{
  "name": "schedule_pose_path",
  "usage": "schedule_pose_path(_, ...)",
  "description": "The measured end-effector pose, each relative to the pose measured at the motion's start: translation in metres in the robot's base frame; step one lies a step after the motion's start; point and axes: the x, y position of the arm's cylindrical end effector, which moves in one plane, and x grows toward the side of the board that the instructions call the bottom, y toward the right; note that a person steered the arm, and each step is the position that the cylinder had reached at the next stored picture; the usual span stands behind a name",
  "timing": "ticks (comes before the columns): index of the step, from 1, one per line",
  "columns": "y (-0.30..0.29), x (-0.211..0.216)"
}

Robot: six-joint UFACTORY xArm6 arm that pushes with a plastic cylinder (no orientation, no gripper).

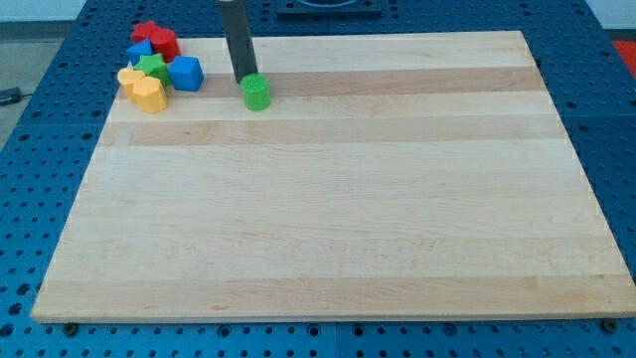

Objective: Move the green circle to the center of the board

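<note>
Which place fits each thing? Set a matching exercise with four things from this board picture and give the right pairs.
Things:
1. green circle
2. my tip
3. red block
4. yellow block

Places:
A. bottom of the cluster at the view's top left
B. just above and left of the green circle, at its edge
C. alone, right of the cluster
D. top of the cluster

Pairs: 1-C, 2-B, 3-D, 4-A
</note>
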Motion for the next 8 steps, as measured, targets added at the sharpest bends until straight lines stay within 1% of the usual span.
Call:
schedule_pose_path(1,0.011,0.019)
schedule_pose_path(2,0.008,0.025)
schedule_pose_path(3,0.003,0.039)
schedule_pose_path(5,0.003,0.085)
schedule_pose_path(6,0.000,0.095)
schedule_pose_path(8,-0.010,0.095)
